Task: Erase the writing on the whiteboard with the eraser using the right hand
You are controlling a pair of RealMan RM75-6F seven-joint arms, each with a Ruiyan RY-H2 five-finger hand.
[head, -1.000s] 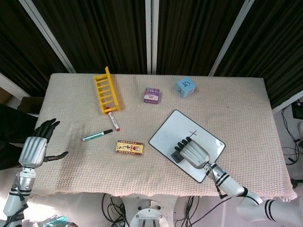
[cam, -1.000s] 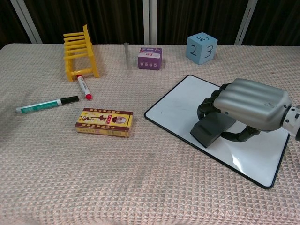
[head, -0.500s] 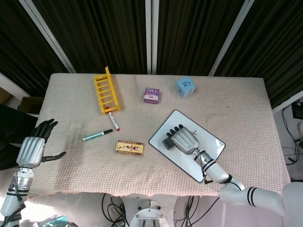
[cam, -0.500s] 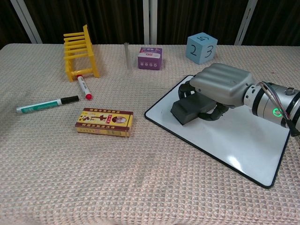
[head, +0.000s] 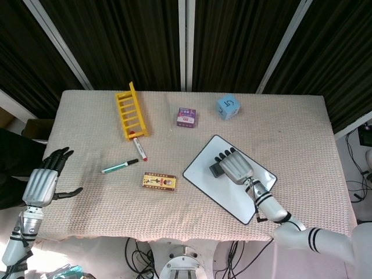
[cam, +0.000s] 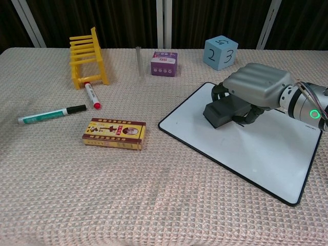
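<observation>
The whiteboard (head: 220,189) (cam: 266,148) lies tilted on the right half of the table; its bare surface shows no writing. My right hand (head: 234,165) (cam: 255,84) holds the dark grey eraser (head: 216,170) (cam: 222,111) flat against the board's upper middle. The fingers wrap over the top of the eraser. My left hand (head: 42,182) hovers at the table's left edge, fingers spread, holding nothing; the chest view does not show it.
A yellow ladder (head: 131,111) (cam: 87,56), red marker (head: 139,149) (cam: 91,95), green marker (head: 119,167) (cam: 50,114) and a card box (head: 159,182) (cam: 115,134) lie left of the board. A purple box (head: 186,117) (cam: 164,63) and blue number cube (head: 228,106) (cam: 220,52) sit behind it.
My right hand swept the eraser from the board's lower middle up toward its left corner, then back right toward the upper middle. The small mark seen earlier no longer shows. Left hand barely moved.
</observation>
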